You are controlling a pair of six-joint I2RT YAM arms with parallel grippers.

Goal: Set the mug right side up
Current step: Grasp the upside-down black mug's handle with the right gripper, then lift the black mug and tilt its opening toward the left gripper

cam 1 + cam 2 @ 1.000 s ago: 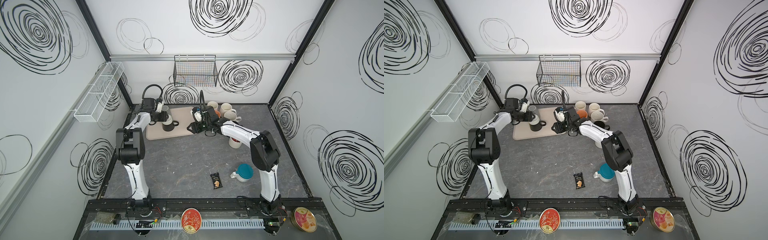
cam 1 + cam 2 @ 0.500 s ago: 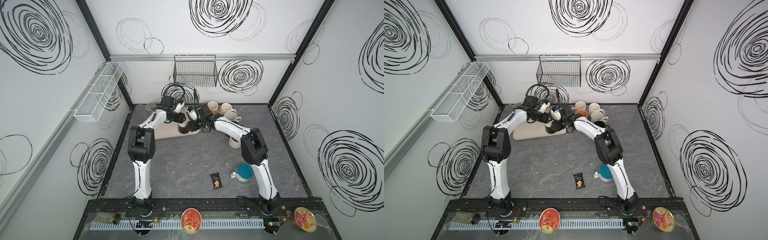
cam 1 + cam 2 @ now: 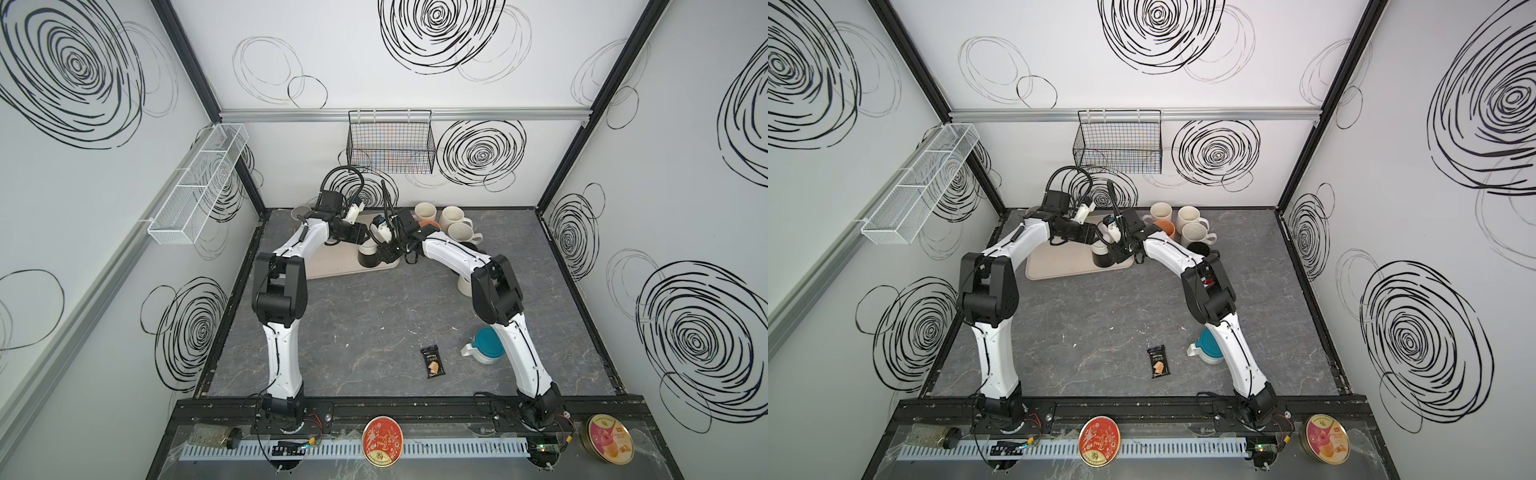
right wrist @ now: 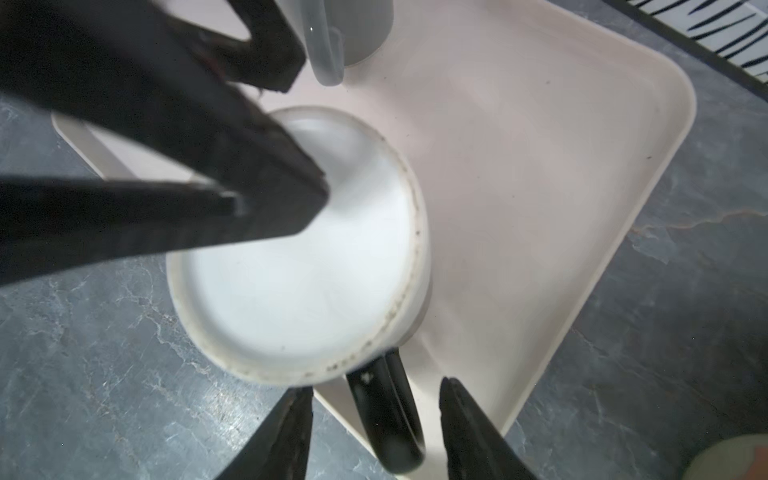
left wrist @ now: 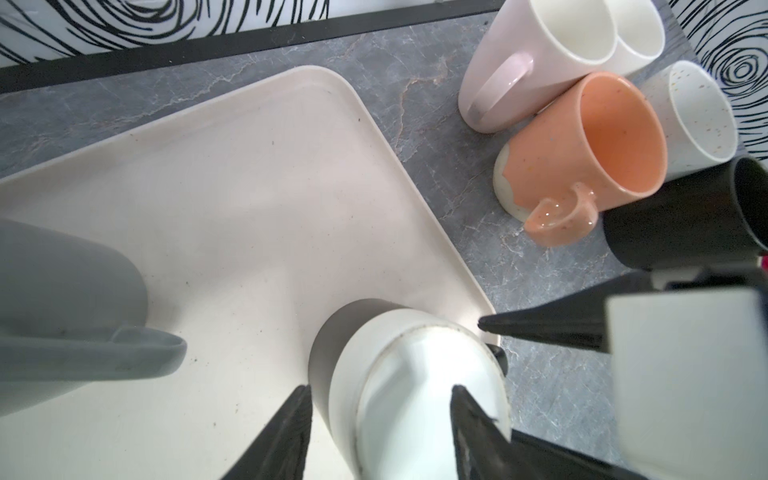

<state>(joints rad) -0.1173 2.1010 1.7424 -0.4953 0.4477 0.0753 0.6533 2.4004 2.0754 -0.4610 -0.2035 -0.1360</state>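
Observation:
The mug [image 3: 368, 257] stands upside down on the right front corner of the beige tray [image 3: 332, 268]. It has a black body and its white base [image 4: 299, 266] faces up. My left gripper [image 5: 381, 390] is open, low over that base, with one finger beside the mug's wall and the other over the base. My right gripper [image 4: 376, 386] is open around the black handle [image 4: 386, 415], with a gap on each side. In both top views the two grippers [image 3: 365, 237] [image 3: 384, 249] meet over the mug [image 3: 1101, 257].
A grey mug [image 5: 62, 316] stands on the same tray, close to the left fingers. Several upright mugs, among them an orange one [image 5: 582, 149], cluster just right of the tray. A teal-lidded jug [image 3: 486, 345] and a snack packet [image 3: 432, 362] lie nearer the front.
In the last second the left gripper and the black mug shifted right across the tray to its right front corner. The right gripper came down and turned to meet them. Little has moved since half a second ago.

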